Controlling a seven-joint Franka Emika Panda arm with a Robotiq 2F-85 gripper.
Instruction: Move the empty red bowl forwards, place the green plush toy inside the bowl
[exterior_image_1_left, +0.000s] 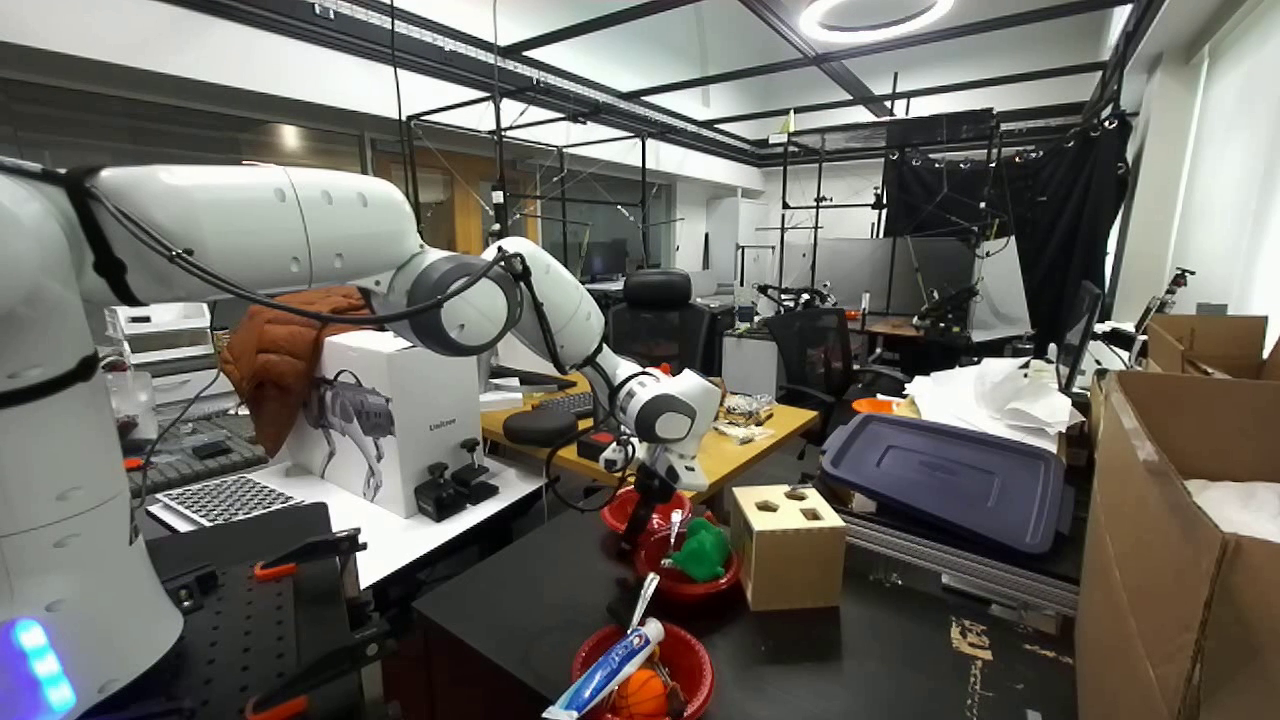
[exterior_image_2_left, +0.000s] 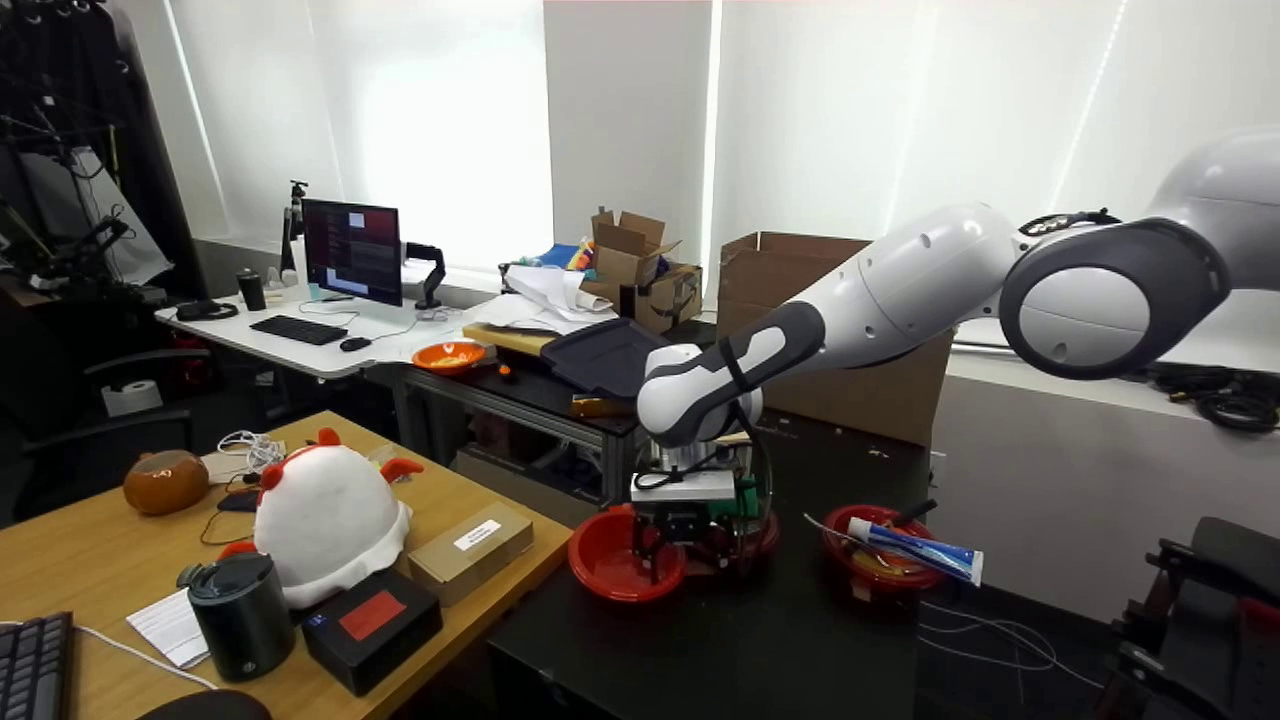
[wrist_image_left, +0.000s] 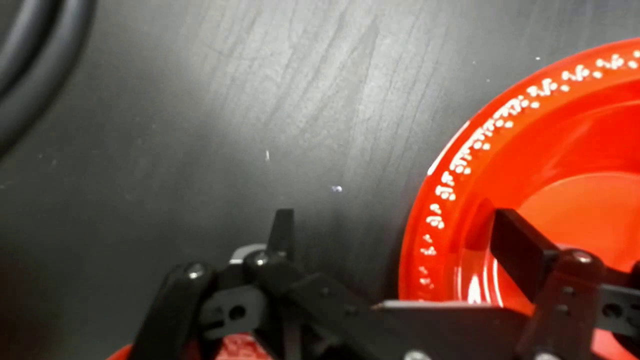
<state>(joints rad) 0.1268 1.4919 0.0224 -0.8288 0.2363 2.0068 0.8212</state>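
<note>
From the left: the black metal end effector (wrist_image_left: 393, 222) is spread wide — holding nothing — with one finger (wrist_image_left: 283, 227) over the black desk (wrist_image_left: 225, 140) and one over the empty round red plastic bowl (wrist_image_left: 560, 145). Best pinch its rim softly, then slide it forwards, flat. An exterior view shows the green plush toy (exterior_image_1_left: 703, 552) in a second red plastic bowl (exterior_image_1_left: 690, 593); the wrist view doesn't.

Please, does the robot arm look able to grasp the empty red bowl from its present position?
Probably yes: the end effector stands open across the rim of the empty red bowl, one finger over its inside, the other outside, with nothing visible blocking their closing.
</note>
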